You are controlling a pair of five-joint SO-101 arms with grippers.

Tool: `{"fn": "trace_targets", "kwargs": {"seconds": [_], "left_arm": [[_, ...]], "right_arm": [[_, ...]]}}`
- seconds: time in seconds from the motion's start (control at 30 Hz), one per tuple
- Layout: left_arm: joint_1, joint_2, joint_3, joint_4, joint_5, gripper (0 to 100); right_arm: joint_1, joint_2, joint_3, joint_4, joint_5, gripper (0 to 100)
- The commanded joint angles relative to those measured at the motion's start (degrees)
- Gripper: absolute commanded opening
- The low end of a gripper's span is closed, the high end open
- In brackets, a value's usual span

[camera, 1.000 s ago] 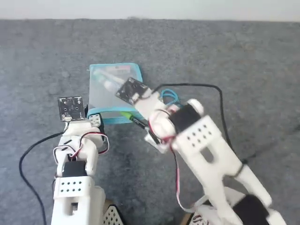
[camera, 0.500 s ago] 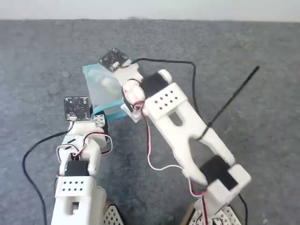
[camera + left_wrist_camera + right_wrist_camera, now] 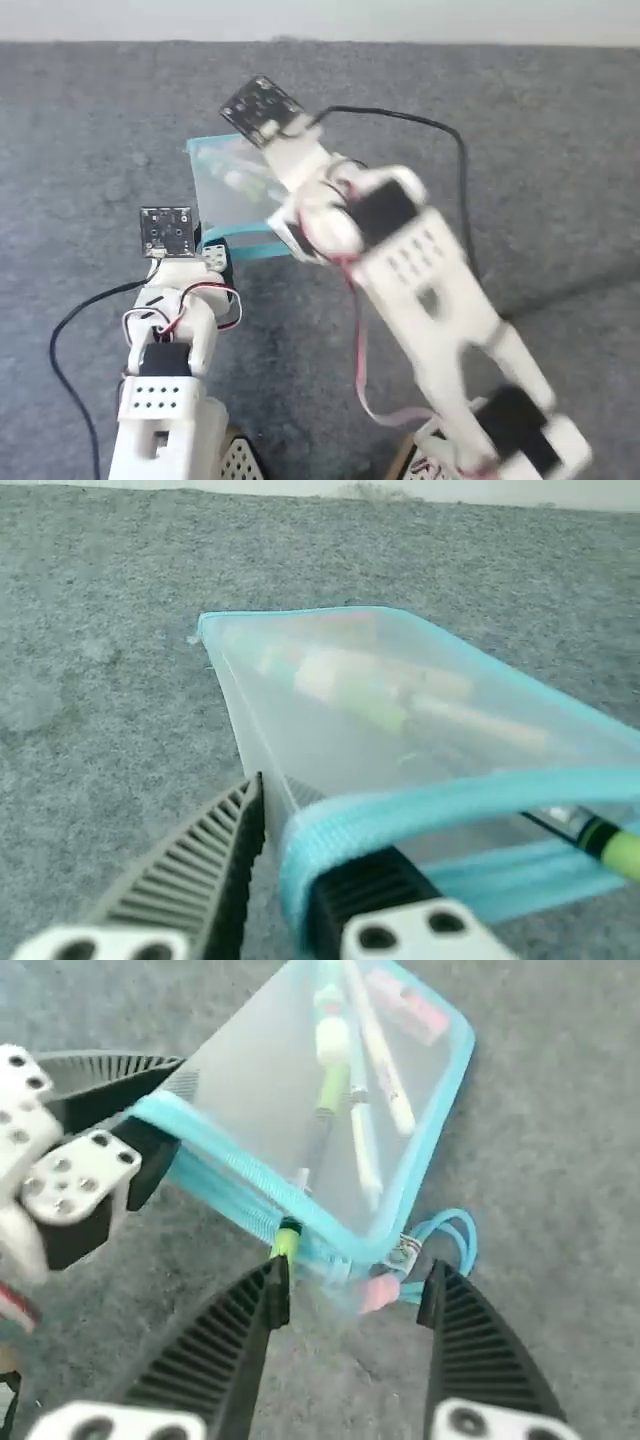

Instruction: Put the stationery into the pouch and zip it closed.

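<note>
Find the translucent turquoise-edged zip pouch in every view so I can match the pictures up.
High view: translucent turquoise-edged zip pouch left of centre, just beyond the left gripper.
Left wrist view: pouch directly ahead of that gripper, pens showing through.
Right wrist view: pouch beyond the open right gripper.
Shared landmark: the left gripper clamping the pouch's turquoise edge.

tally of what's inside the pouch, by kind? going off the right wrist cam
Inside the pouch:
Pens: 3 (green-and-white pen, slim white pen, pale pen)
Erasers: 1 (pink eraser)
Total: 4
The green tip at the mouth may be the green-and-white pen's end; cannot tell, so not counted.
</note>
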Motion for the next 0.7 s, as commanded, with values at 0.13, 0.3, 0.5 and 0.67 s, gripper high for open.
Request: {"fn": "trace_targets", "kwargs": {"seconds": [0.13, 0.3, 0.5, 0.67], "left_arm": [[0.09, 0.00, -8.48, 6.59, -0.18, 1], [-5.19, 0.00, -16.92, 13.98, 0.00, 1], [-9.32, 0.00, -19.30, 13.98, 2.99, 1], [-2.46, 0.00, -19.21, 18.64, 3.08, 1]], "right_arm": [[5.76, -23.69, 28.48, -13.76, 3.25, 22.1], [9.80, -28.44, 51.78, -33.71, 3.60, 22.3], [7.60, -26.42, 58.64, -41.54, 5.63, 22.3], [2.24, -22.20, 58.64, -42.51, 5.63, 22.3]]}}
